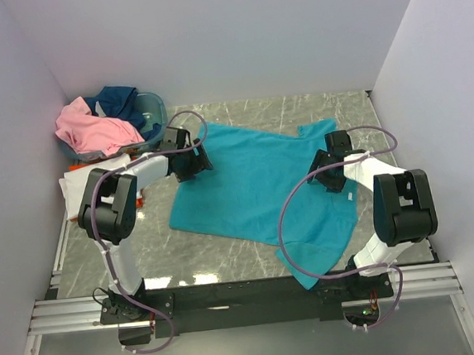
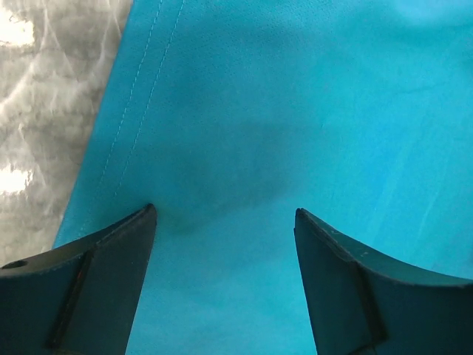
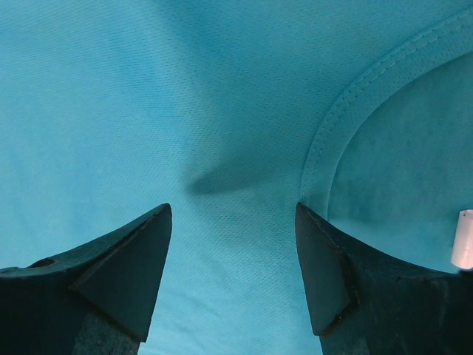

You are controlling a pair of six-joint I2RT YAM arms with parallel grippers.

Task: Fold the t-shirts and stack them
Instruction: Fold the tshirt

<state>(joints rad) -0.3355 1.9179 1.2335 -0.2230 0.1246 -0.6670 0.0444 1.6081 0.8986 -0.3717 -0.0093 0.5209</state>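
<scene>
Left gripper: your left gripper (image 2: 224,211) has its jaws wide apart with nothing between them. It is low over teal cloth, just inside the stitched hem (image 2: 129,111). You cannot tell whether the fingertips touch.
Right gripper: your right gripper (image 3: 232,207) is spread just as wide and is also empty, right beside the curved neckband (image 3: 332,126).
Teal shirt: the plain teal short-sleeved cloth t-shirt (image 1: 253,176) lies spread out flat between your two arms. Its hem is towards the left arm and its neck towards the right arm.
Table: the grey marbled tabletop (image 1: 227,253) shows bare just beside the hem.
Basket: the oval blue-grey plastic basket (image 1: 155,110) sits in the far left corner. The pink t-shirt (image 1: 91,128) and the navy t-shirt (image 1: 122,100) are heaped in it.
Beside the left arm: the white t-shirt (image 1: 76,187) lies on the table. A sliver of the orange t-shirt (image 1: 78,168) shows at its far edge.
</scene>
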